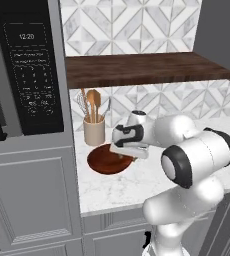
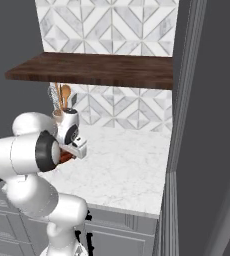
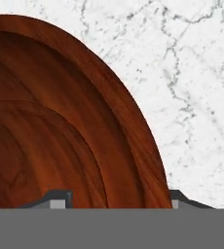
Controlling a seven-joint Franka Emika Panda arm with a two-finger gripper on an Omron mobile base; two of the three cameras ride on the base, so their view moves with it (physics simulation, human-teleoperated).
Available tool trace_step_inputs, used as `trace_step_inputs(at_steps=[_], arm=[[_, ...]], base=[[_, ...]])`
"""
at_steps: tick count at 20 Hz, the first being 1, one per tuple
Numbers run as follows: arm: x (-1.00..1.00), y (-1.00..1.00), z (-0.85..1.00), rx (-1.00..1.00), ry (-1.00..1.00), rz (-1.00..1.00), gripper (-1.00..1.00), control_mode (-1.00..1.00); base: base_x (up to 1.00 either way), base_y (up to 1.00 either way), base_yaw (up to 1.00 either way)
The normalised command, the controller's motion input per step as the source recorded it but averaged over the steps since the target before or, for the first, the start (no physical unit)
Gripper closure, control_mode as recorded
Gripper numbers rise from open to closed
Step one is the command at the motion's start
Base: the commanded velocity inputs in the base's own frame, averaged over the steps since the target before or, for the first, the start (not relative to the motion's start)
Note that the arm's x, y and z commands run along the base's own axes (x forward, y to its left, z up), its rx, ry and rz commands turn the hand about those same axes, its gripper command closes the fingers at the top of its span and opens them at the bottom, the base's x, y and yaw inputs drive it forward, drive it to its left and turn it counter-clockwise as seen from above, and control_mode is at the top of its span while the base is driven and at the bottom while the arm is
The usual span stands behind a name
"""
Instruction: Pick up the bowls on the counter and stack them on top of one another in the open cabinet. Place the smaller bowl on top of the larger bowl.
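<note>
End effector (image 3: 119,199) fingertips straddle rim of glossy round wooden larger bowl (image 3: 60,131) on veined marble counter (image 3: 196,97).

Kitchen around me: the backsplash (image 1: 137,25) is white and grey tile in a diamond chevron pattern, running behind the shelf level and below it too. On my left there's a tall grey unit with a black microwave (image 1: 29,65) built in, its display reading 12:20, and grey panelled cabinet doors (image 1: 32,200) underneath. A dark grey wall panel (image 2: 207,125) closes off the right side.
</note>
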Motion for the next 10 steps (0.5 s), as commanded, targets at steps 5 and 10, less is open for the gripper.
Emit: trace_step_inputs(at_steps=[5,10], arm=[[-0.81,-0.26,0.66,0.06,-0.13,-0.12,1.00,-1.00],[-0.96,-0.44,0.98,0.10,-0.26,-0.20,1.00,-1.00]], base=[[0.00,0.00,0.00],[0.00,0.00,0.00]])
